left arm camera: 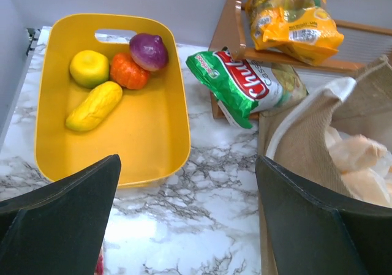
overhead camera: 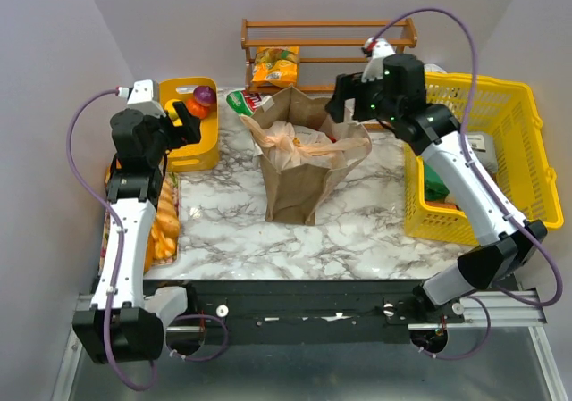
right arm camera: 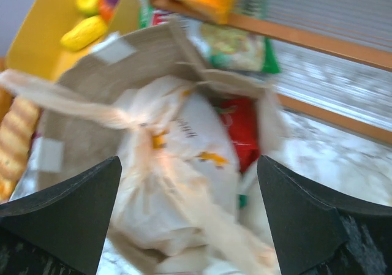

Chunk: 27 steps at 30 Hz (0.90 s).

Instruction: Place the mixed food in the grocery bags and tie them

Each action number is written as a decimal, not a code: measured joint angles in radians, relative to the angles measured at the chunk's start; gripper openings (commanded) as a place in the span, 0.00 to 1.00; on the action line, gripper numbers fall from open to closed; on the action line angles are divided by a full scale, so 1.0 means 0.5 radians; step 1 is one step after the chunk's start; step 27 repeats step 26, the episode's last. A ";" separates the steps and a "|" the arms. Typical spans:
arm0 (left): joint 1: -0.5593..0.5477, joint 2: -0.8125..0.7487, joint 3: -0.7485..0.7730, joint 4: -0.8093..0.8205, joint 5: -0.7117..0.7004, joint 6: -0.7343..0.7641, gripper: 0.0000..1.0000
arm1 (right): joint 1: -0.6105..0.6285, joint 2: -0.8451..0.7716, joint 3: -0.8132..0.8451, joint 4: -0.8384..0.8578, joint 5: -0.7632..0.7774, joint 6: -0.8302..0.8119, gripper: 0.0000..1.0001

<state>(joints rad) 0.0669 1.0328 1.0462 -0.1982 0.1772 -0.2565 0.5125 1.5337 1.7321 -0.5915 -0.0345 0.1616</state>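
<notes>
Left claw (left arm camera: pixel 187 165), right claw (right arm camera: pixel 188 165) both spread wide, empty; white script on green packet (left arm camera: pixel 245 85) illegible, beside jute tote (left arm camera: pixel 297 131)

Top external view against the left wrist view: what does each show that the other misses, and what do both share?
Only the top external view shows the yellow mesh basket on the right side of the table.

Only the left wrist view fully shows the round yellow fruit and the long yellow piece in the yellow tray. From above, the left arm partly hides them.

Both show the tray, the purple onion, the green snack packet, the jute tote and the peach plastic bag inside it.
</notes>
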 measured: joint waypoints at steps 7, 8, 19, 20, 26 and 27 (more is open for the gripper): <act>0.111 0.201 0.155 -0.113 -0.076 -0.030 0.99 | -0.594 -0.191 -0.298 0.025 -0.046 0.114 1.00; 0.119 0.185 0.154 -0.119 -0.092 -0.021 0.99 | -0.660 -0.275 -0.391 0.053 -0.037 0.133 1.00; 0.056 -0.101 0.072 -0.007 -0.309 -0.013 0.99 | -0.748 -1.197 -1.258 0.744 0.487 0.089 1.00; 0.048 -0.101 0.066 -0.007 -0.341 -0.014 0.99 | -0.748 -1.228 -1.321 0.794 0.511 0.080 1.00; 0.034 -0.118 -0.030 0.008 -0.434 -0.029 0.99 | -0.748 -1.257 -1.566 0.946 0.570 0.035 1.00; 0.034 -0.118 -0.030 0.008 -0.434 -0.029 0.99 | -0.748 -1.257 -1.566 0.946 0.570 0.035 1.00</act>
